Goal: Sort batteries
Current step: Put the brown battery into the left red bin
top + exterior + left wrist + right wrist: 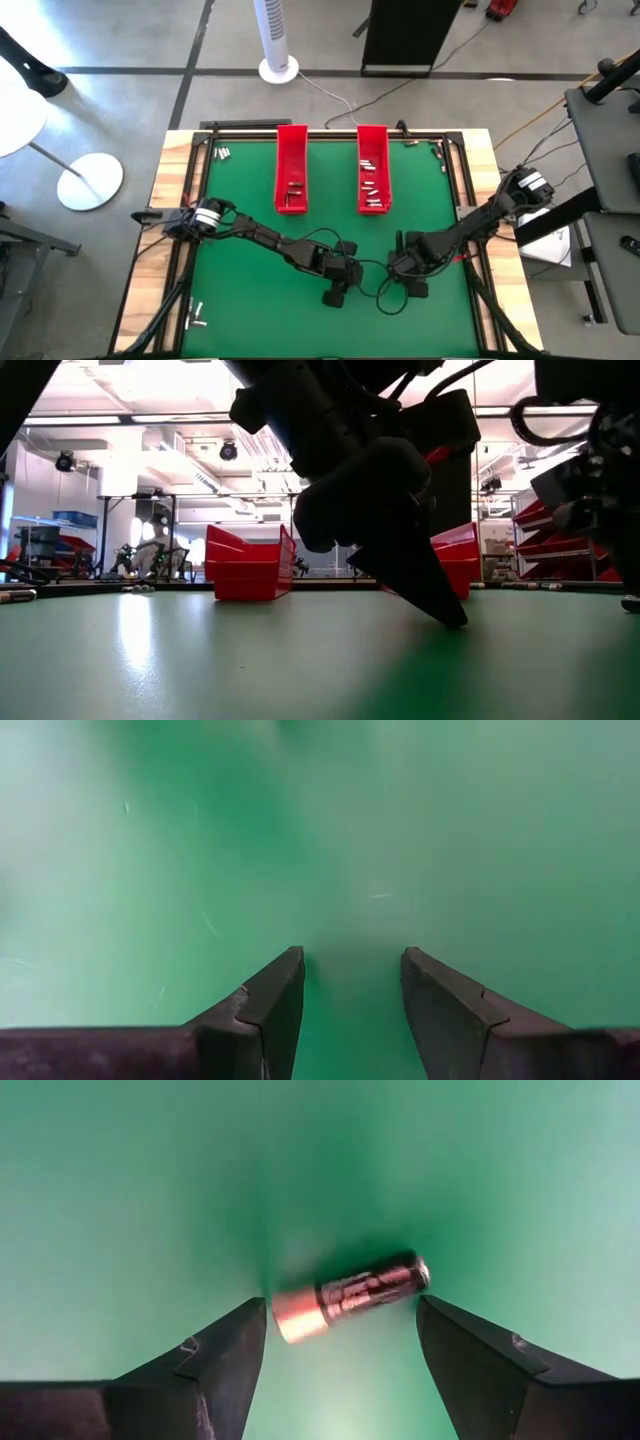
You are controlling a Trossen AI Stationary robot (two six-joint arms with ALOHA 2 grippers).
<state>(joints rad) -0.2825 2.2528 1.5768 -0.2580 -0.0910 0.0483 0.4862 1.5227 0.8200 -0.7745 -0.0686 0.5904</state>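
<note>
The 2 red trays (pixel 291 168) stand side by side at the far end of the green mat (pixel 250 280), and both arms reach well to the near side of them. The left tray holds a few batteries (pixel 294 190) at its near end; the right tray (pixel 372 168) holds more, scattered along its floor.

The right gripper (pixel 341 1330) hangs close over the mat with its fingers spread apart. Between them lies 1 battery (pixel 350 1295), flat on the mat and skewed across the gap, with a copper-coloured end near one finger and a dark body carrying print too small to read. The copper end sits just beside that fingertip; whether it touches I cannot tell, and the dark end reaches right up to the other fingertip.

The left gripper (pixel 352 990), near the right one and also on the near side of the trays, points down at bare mat with its fingers spread and nothing between them.

Loose batteries lie on the green mat near its edges: a few by the far left corner (pixel 222 153), a few by the far right corner (pixel 438 150), and a small cluster at the near left (pixel 196 318).

No brand or label can be read anywhere.
</note>
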